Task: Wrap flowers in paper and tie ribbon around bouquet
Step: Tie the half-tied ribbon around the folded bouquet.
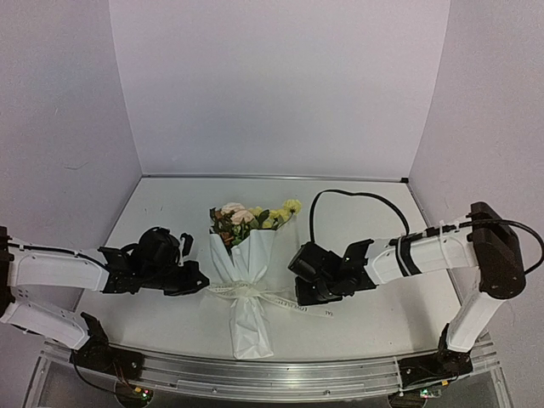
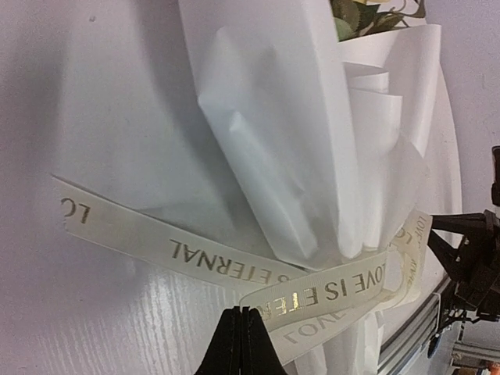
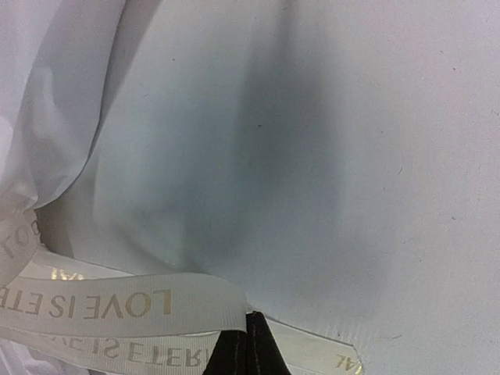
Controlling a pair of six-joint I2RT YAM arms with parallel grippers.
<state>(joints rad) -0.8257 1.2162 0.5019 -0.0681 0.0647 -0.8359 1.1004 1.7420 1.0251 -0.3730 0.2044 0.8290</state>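
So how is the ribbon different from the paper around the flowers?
The ribbon is a narrow cream strip with gold words on it; the paper is a wide, plain white sheet. The ribbon goes round the paper's pinched middle, while the paper wraps round the flowers. Both are pale and thin.

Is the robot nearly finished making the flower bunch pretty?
Nearly! Done: the flowers already sit inside the paper cone, and the ribbon goes around its narrow part. In hand: the left gripper and the right gripper are both shut, each apparently pinching the ribbon on its side. Left: pulling it tight and tying it off; I can't tell how far that is.
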